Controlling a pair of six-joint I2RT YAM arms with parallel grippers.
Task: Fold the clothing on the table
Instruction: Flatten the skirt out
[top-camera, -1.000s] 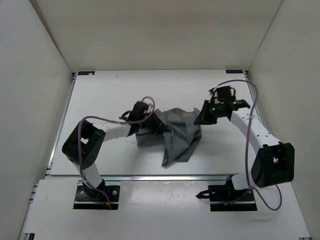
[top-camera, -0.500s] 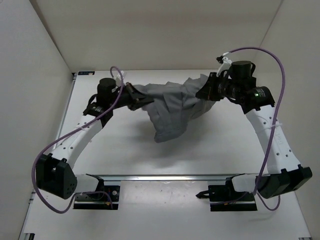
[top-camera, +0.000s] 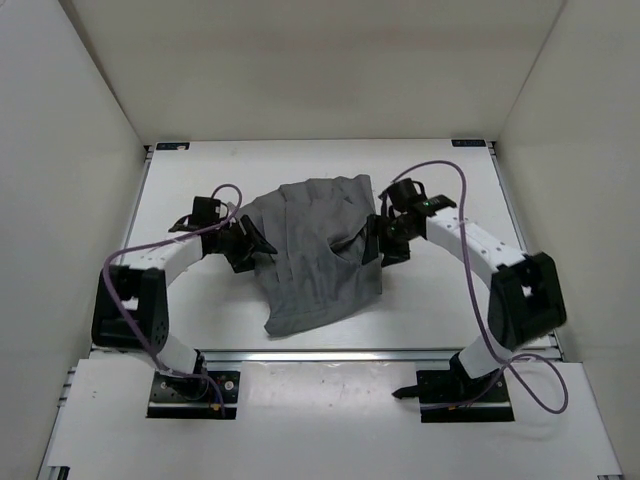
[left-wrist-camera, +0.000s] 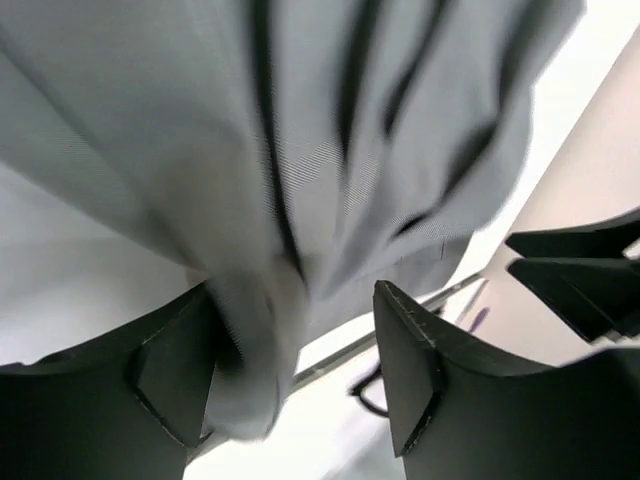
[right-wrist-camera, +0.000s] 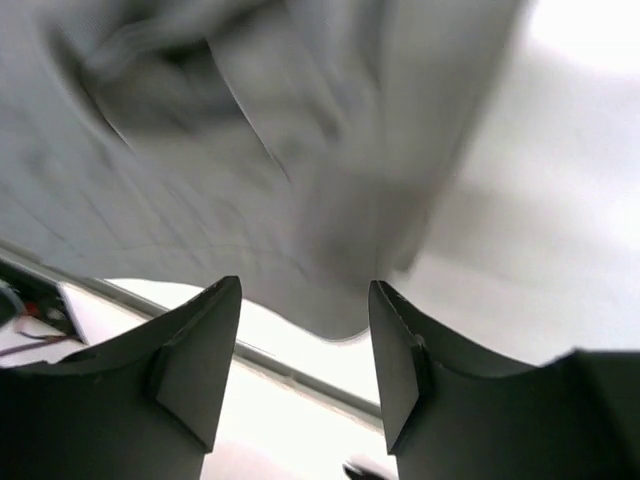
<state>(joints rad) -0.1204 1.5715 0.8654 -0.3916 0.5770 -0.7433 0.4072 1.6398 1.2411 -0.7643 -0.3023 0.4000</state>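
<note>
Across the middle of the tabletop (top-camera: 190, 310) lies the clothing (top-camera: 315, 255), a grey garment spread flat and creased. Its broad upper part is at the centre, and a narrower corner trails toward the near edge, slightly left of centre.

Half a second earlier the garment hung in the air, stretched between the two arms over the far half of the tabletop. It has since been lowered onto the surface, and both arms have drawn back toward the near edge and dropped.

The left arm (top-camera: 165, 258) rises from its base at the near-left, bends at an elbow close to the left edge, and reaches rightward and low to the garment's left border. The right arm (top-camera: 470, 245) bends at an elbow near the right edge and reaches leftward to the garment's right border.

The left jaws are released. In the left wrist view the fingers (left-wrist-camera: 405, 370) stand well apart, and blurred fabric drapes loosely against the inner face of one of them.

The right jaws are also released. Their fingers (right-wrist-camera: 195, 360) are spread, with the garment's hem just beyond the gap.
</note>
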